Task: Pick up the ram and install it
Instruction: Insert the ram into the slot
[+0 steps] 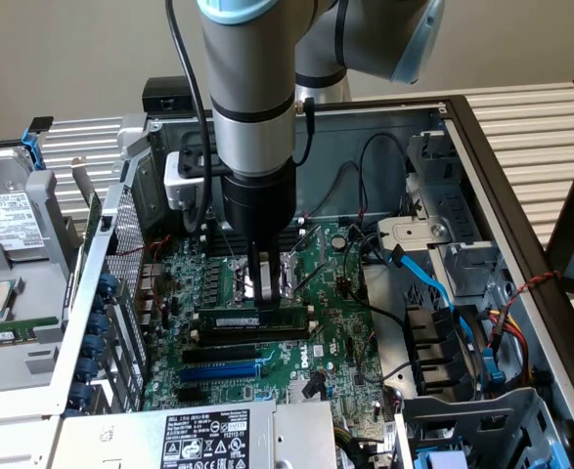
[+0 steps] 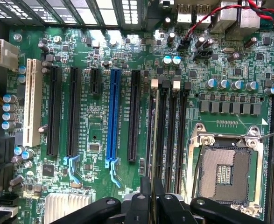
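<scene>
- Inside the open computer case (image 1: 482, 147), the arm reaches straight down over the green motherboard (image 1: 335, 322).
- The gripper (image 1: 257, 293) hangs just in front of the CPU socket (image 1: 285, 272), its dark fingers coming down onto the top edge of the ram (image 1: 230, 319).
- The ram stands on its long edge, white label facing the camera. It runs along the memory slots, between the CPU socket and the blue expansion slot (image 1: 218, 371).
- A long black slot (image 1: 252, 335) lies just beside the ram on the blue slot's side. Whether the ram is fully seated cannot be told.
- From the wrist view, the 2 fingers (image 2: 145, 186) are drawn close together, and a thin strip of the ram's edge is pinched between them, so the gripper is clamped on the ram.
- Beside that strip run black memory slots (image 2: 174, 135) with white end clips, then the open CPU socket.
- A hard drive (image 1: 13, 220) lies on the surface at the exterior view's left.
- Blue cables (image 1: 433, 283) loop through the case at the exterior view's right.
</scene>
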`<move>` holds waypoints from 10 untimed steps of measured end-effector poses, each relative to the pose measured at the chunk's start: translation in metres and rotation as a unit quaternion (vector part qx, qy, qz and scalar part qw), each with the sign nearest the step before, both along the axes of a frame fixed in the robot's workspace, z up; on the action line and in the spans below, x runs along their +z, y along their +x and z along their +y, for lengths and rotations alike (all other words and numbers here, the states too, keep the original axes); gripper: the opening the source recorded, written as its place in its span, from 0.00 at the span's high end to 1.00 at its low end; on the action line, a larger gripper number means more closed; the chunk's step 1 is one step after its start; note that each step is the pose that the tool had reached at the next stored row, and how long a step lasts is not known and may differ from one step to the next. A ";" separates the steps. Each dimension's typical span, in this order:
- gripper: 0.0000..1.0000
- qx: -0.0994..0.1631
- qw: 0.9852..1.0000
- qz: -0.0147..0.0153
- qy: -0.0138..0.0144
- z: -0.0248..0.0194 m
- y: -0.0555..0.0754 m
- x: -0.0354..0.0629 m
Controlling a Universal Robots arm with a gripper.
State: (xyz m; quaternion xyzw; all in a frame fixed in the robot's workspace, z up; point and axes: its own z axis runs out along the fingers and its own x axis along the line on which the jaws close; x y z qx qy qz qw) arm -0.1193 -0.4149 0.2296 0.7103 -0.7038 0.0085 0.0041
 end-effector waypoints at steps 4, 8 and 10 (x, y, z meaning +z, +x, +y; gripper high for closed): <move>0.86 0.000 1.000 0.000 0.000 0.0000 0.000 0.0006; 0.86 0.000 1.000 0.000 0.000 0.0004 0.000 0.0009; 0.86 0.000 1.000 0.000 0.000 0.0007 0.000 0.0036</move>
